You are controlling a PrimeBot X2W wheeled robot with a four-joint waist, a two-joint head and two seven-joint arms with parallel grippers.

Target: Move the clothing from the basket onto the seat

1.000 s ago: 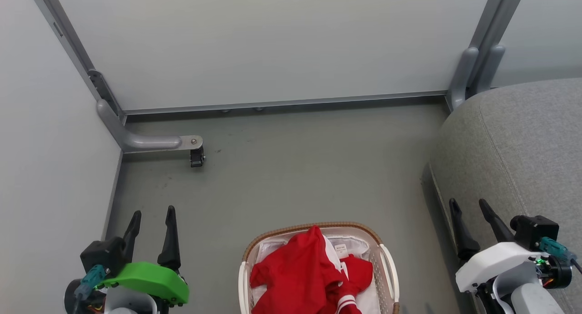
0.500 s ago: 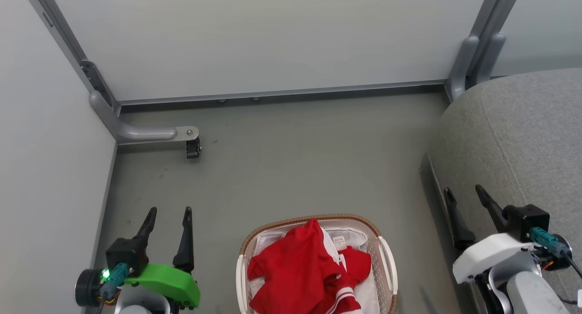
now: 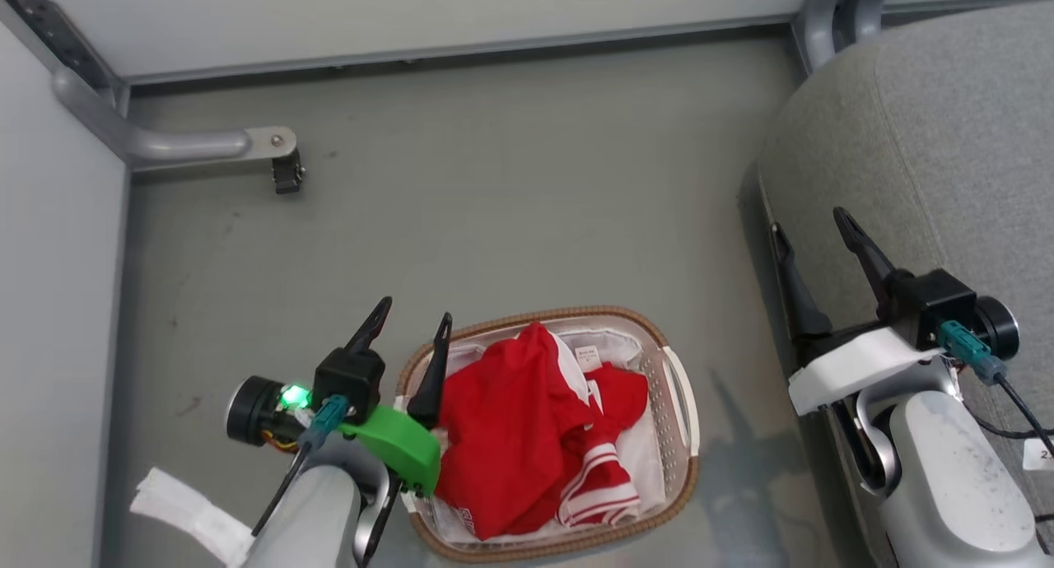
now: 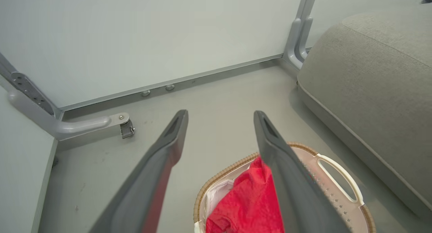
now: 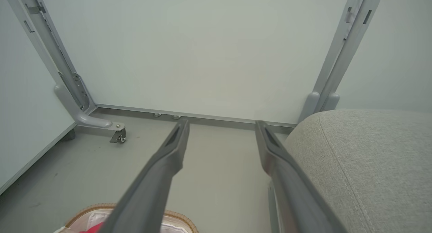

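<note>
The basket (image 3: 682, 387) stands on the grey floor (image 3: 510, 189), nearest the robot. The clothing (image 3: 510, 428) lies heaped inside it on the white liner (image 3: 626, 346), red with white striped trim. The left gripper (image 3: 416, 310) hovers at the basket's left rim, its fingers (image 4: 158, 165) spread apart and grasping nothing. One finger crosses above the rim and the other stays outside it; whether it touches the rim I cannot tell. Right of the basket and apart from it, the right gripper (image 3: 807, 220) is likewise released and empty, at the edge of the seat (image 3: 947, 123). Beyond the basket to its left, a castor bracket (image 3: 280, 152) sits at the foot of a pale partition panel (image 3: 412, 8).
</note>
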